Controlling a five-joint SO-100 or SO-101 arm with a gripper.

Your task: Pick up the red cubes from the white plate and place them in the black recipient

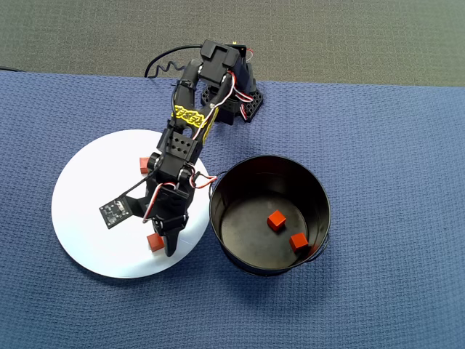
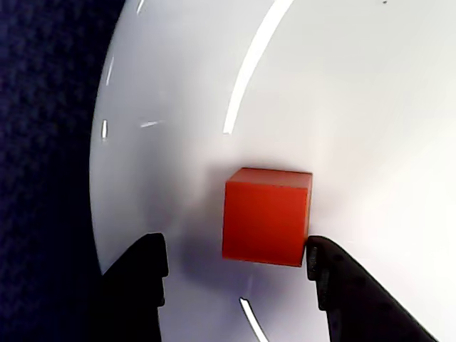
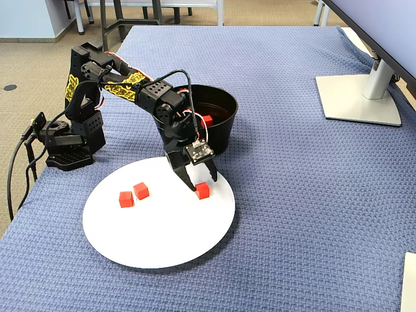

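Blue woven cloth is covering the tabletop (image 3: 312,195). I'm watching the glossy white plate (image 1: 87,218) beside the deep black pot (image 1: 320,196). My open hand (image 2: 235,267) is straddling one matte red cube (image 2: 265,217) off-centre; closing may nudge it sliding.

Overhead view: we look straight down, fairly high, on the white plate (image 1: 94,218) and black pot (image 1: 269,269).
Wrist view: we sit very close above the plate (image 2: 356,85).
Fixed view: we look obliquely across the table; plate (image 3: 156,240) and pot (image 3: 221,130) shared.
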